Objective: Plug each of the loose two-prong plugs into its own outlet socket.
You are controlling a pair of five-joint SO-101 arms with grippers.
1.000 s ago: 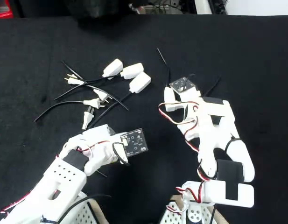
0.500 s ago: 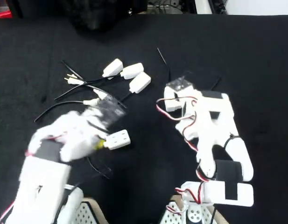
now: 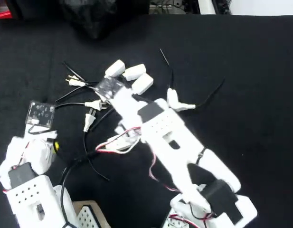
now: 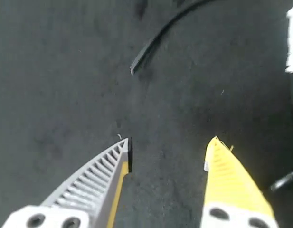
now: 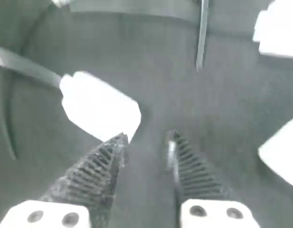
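- Left end effector (image 4: pixel 167 152): open, empty, over the counter (image 4: pixel 65 71) near its left edge.
- Right end effector (image 5: pixel 146 137): open, empty, fingertip beside a socket (image 5: pixel 99 107).

High camera down over the table (image 3: pixel 260 57); wrist cameras close above it, behind left gripper (image 4: pixel 170 140), right gripper (image 5: pixel 147 137)

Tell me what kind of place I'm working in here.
Probably a robotics lab or workshop bench, set up for practice. A black cloth-covered table holds white plastic outlet sockets and white two-prong plugs on short cut black cords. A clutter of cables and gear sits beyond its far edge.
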